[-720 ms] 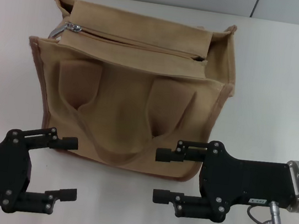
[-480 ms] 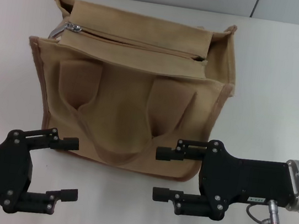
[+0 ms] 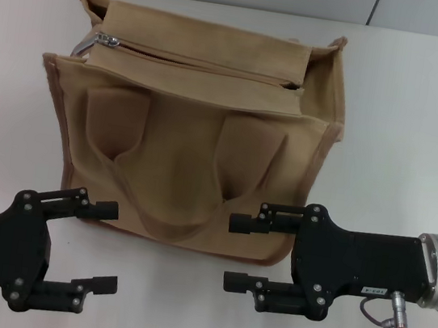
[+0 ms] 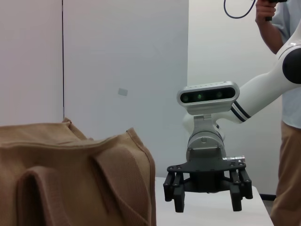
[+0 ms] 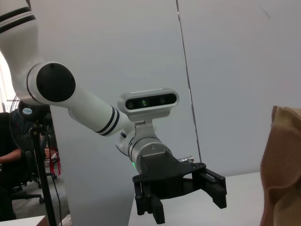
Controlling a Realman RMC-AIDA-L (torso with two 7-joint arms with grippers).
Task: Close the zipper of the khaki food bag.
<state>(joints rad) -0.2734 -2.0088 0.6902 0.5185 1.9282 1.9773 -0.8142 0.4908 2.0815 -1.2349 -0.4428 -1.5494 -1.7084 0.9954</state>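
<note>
**Both grippers open and empty near the bag front**

Khaki food bag (image 3: 190,135) stood upright on the white table (image 3: 420,127), toward the far middle of the head view, pocketed front face and looped handles turned toward the robot. Ran across the bag's top, from the robot's left to its right, the zipper (image 3: 201,61), tan-taped. Sat at the left end of that line the silver slider and pull tab (image 3: 106,39), close to the bag's left rear corner. Showed a small dark gap at the right end of the track; could not be told from the pictures whether the teeth between were fully joined.

Left gripper (image 3: 107,248) hovered low on the robot's left, just off the bag's lower left corner, fingers spread wide with nothing between them, pointing toward the right. Upper fingertip lay close to the bag's bottom edge; contact could not be judged.

Right gripper (image 3: 232,252) hovered on the robot's right, in front of the bag's lower right corner, fingers likewise parted and holding nothing, pointing toward the left. Upper finger overlapped the bag's front in the head view.

Seen from the left wrist camera: the bag's brown-trimmed corner (image 4: 136,141) close up, the right gripper (image 4: 207,205) beyond it, open. Seen from the right wrist camera: the left gripper (image 5: 188,207) farther off, open, and an edge of the bag (image 5: 282,165).
</note>
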